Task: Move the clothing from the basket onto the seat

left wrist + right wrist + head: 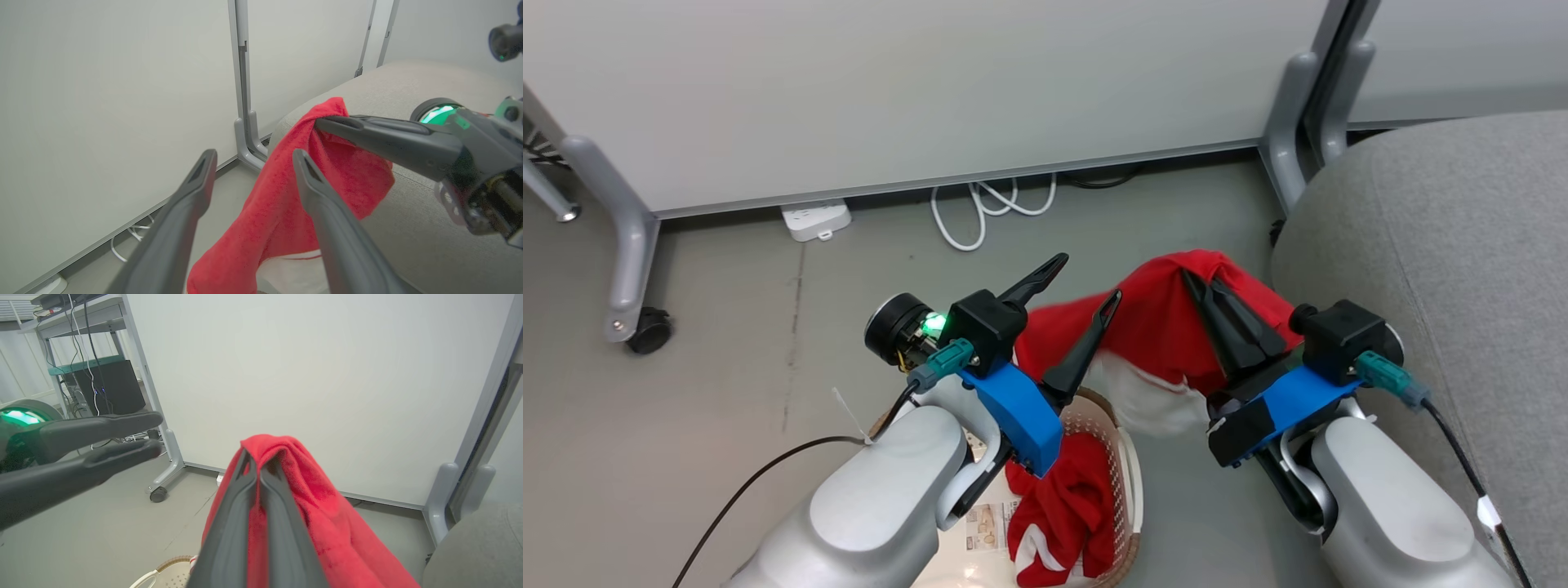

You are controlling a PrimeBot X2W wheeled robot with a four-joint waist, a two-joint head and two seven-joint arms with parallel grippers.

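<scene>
Right gripper (1201, 282): fingers pressed together, pinching a bunched fold at the top of a red garment (1160, 318). From the right wrist view the cloth (318, 506) humps over both closed fingers and falls away on either side.

Left gripper (1086, 279): fingers spread wide, nothing between them. It hangs just beside the draped cloth. From the left wrist view one finger overlaps the red fabric (278, 204); whether it touches, I cannot tell.

Garment location: lifted clear of the basket (1131, 482), hanging in the air between the basket and the seat (1462, 245), near the seat's rounded edge and not on it. A white part with red stripe trim hangs at the lower end. A second red garment (1062, 506) with white trim lies crumpled inside the basket, partly under the left forearm.

Handling, as judged: light, limp, terry-like cloth with no stiffness. It sags from one pinch point and will likely swing and trail as the arm travels. Not fragile and not slippery, though a thin pinch could shed a layer. The low-hanging white end is the part most likely to catch the basket rim or the seat's front edge.

Where to hold: the bunched fold at the top seems sound. For the garment in the basket, a raised ridge of several layers looks better than a flat single layer.

Task roughly midway for this piece; one more waits.
</scene>
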